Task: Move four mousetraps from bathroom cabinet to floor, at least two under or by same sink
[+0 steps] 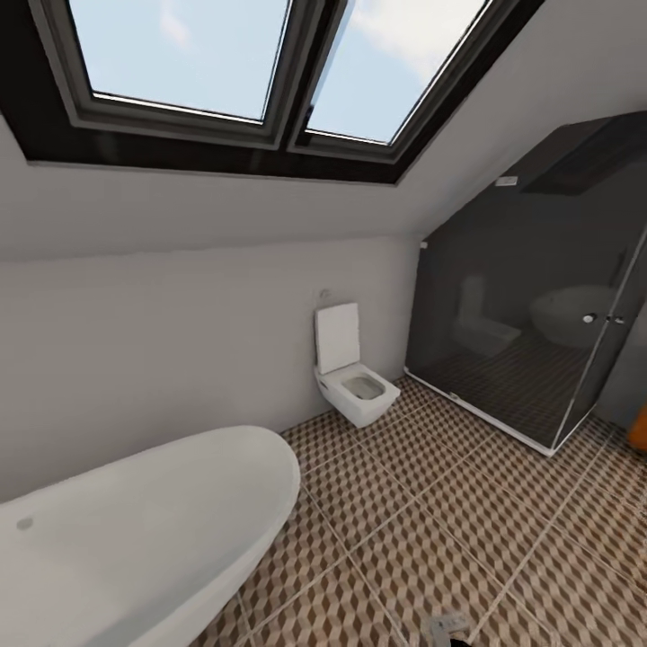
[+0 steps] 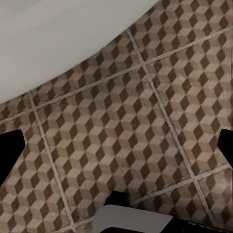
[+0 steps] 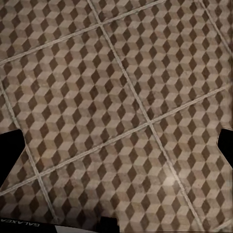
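— Four mousetraps to fetch, so where do they sit right now?

— Going by the task, inside the cabinet. I cannot place them from here. The head view has a sliver of orange-brown at its right edge, past the glass shower (image 1: 530, 314), and that may be the cabinet (image 1: 639, 429), though too little of it is in frame to be sure.

— And where they must end up?

— On the bathroom floor (image 1: 431, 539), the cube-patterned tiles running between the bathtub (image 1: 162, 521) and the toilet (image 1: 355, 377). Both wrist cameras look straight down at those tiles, and the left one also catches the tub's white flank.

— What about the jaws?

— The left gripper (image 2: 116, 145) and the right gripper (image 3: 116, 143) are both released, fingers spread wide with nothing but tile between them.

— How do you expect a trap to handle?

— My guess is light and stiff: a thin wooden board that won't bend, but low enough to be awkward to get under. I'd pinch it across the two long edges of the board and keep off the wire spring, which is springy and could shift under the pads. Bare wood should grip well, so a modest squeeze ought to do.

— Any risk?

— A flat, light piece can skate away if one finger touches first, so both should close on it evenly
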You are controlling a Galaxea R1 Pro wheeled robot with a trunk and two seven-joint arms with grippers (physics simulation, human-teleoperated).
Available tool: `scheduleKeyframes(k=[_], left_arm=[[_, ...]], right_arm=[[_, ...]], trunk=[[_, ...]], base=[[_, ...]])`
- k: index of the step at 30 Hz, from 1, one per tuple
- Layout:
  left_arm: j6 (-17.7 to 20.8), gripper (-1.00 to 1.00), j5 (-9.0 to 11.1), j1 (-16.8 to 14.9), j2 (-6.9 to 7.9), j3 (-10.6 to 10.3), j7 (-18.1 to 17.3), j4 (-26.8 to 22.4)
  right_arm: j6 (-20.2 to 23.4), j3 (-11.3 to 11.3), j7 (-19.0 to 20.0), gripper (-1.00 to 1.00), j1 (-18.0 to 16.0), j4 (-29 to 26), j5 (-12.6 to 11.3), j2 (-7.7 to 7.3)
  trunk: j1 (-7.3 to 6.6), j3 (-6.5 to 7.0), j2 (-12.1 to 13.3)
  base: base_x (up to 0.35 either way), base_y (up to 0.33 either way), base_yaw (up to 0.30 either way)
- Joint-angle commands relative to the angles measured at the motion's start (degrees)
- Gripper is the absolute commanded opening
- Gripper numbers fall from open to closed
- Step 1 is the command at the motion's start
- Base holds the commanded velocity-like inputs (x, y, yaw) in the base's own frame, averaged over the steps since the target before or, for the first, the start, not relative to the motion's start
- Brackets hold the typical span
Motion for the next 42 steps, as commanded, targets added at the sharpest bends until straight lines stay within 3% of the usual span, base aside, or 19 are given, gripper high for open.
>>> scheduleKeyframes(k=[1, 42], left_arm=[[-0.3, 1.00, 0.3, -0.1, -0.04, -0.5, 0.1, 0.2], [-0.3, 1.00, 0.3, 0.0, -0.04, -0.5, 0.1, 0.2]], right_arm=[[-0.4, -0.3, -0.2, 1.00, -0.1, 0.2, 0.5, 0.00], [-0.4, -0.3, -0.2, 1.00, -0.1, 0.3, 0.5, 0.00]], trunk=[[0.03, -0.02, -0.1], [0.03, -0.02, -0.1]], base=[[0.000, 0.000, -0.292], [0.000, 0.000, -0.292]])
